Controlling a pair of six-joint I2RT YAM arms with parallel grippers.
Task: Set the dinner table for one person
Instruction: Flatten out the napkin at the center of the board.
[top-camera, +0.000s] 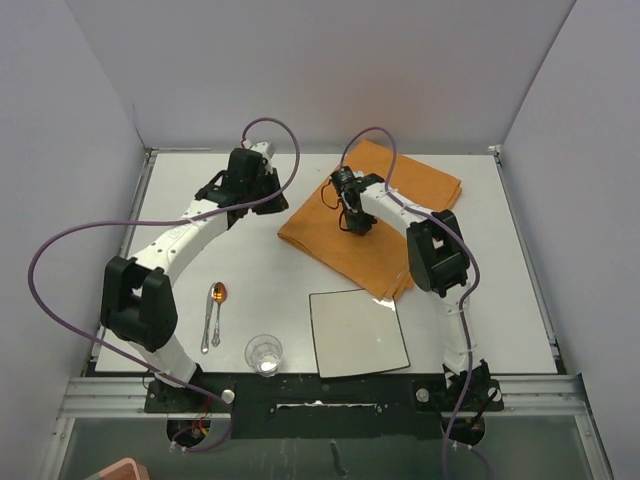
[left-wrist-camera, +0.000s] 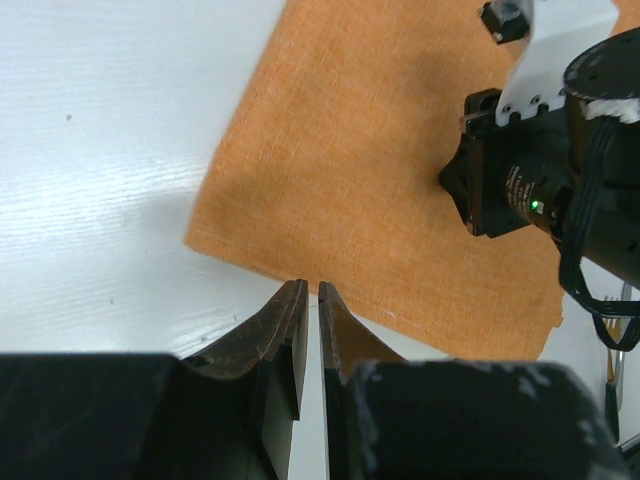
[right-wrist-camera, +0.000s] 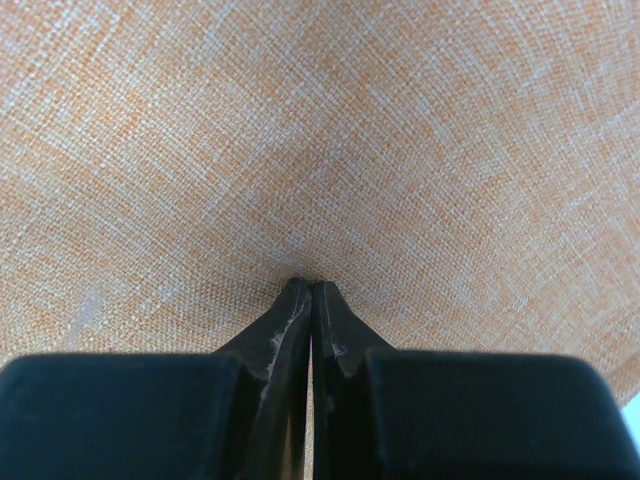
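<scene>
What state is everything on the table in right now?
Cloth: folded, lying flat.
Plate: flat, bare.
Glass: upright, looks empty.
Spoon: lying flat, left of the glass.
Left gripper: nearly shut, tips in the air.
Right gripper: shut, tips on the cloth.

Desk (top-camera: 250, 258): we count one, white and flat.
Robot arms: we count two, the left arm (top-camera: 175, 245) and the right arm (top-camera: 436, 256).
Purple cables: we count two, the left cable (top-camera: 270, 121) looping over the left arm and the right cable (top-camera: 370, 128) looping over the right arm.
Orange cloth (top-camera: 425, 188): we count one.
Square white plate (top-camera: 358, 332): we count one.
Clear glass (top-camera: 264, 354): we count one.
Cutlery: we count a fork and another piece by the right arm, and two pieces lying side by side near the glass. One is a spoon (top-camera: 217, 300) with a copper-coloured bowl. The second piece (top-camera: 206, 328) we cannot name by kind.
Pinkish thing (top-camera: 120, 468) at the lower left corner: we count one, cut off by the frame.
</scene>
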